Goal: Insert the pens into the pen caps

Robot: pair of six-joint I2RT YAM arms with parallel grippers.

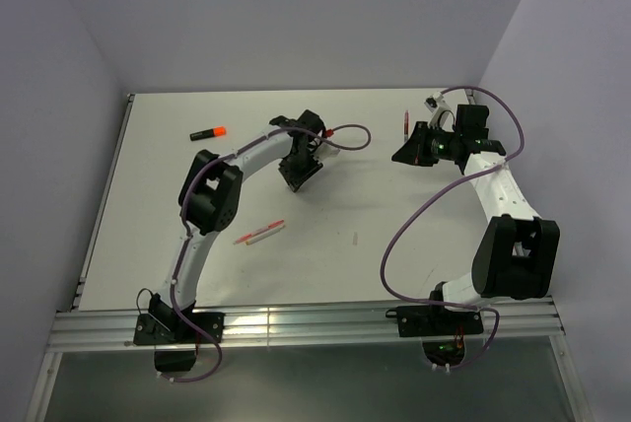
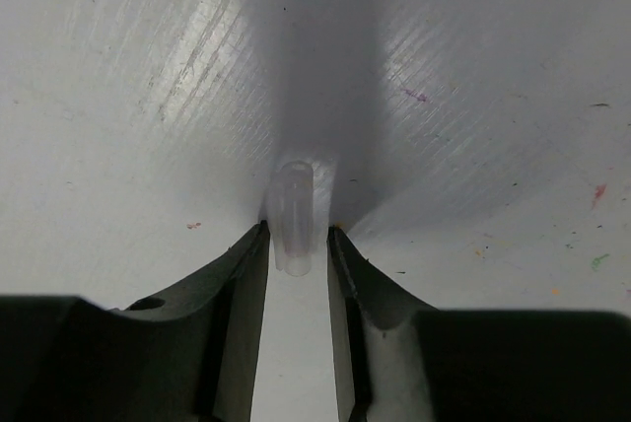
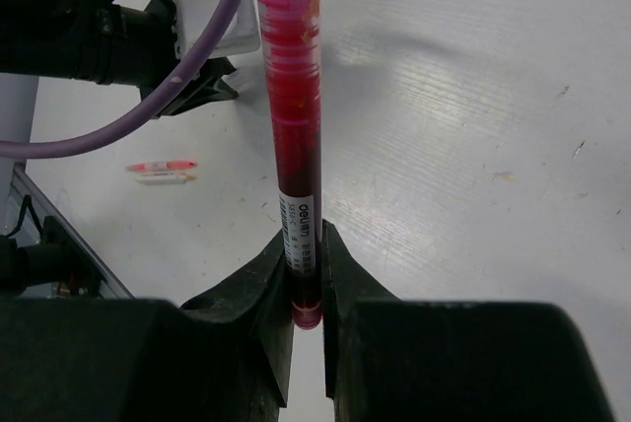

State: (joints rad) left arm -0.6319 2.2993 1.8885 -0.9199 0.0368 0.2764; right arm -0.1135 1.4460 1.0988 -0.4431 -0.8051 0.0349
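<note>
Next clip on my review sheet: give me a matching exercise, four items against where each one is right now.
1. translucent cap
2. dark-red pen
3. black marker
4. red and white stick pens

A. lying alone, far left on the table
B. clamped in the right gripper
C. between the parted jaws of the left gripper
D. lying together, nearer the front edge

Pairs: 1-C, 2-B, 3-A, 4-D

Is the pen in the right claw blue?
No, the pen pinched in the right claw is dark red with a white label.
</note>
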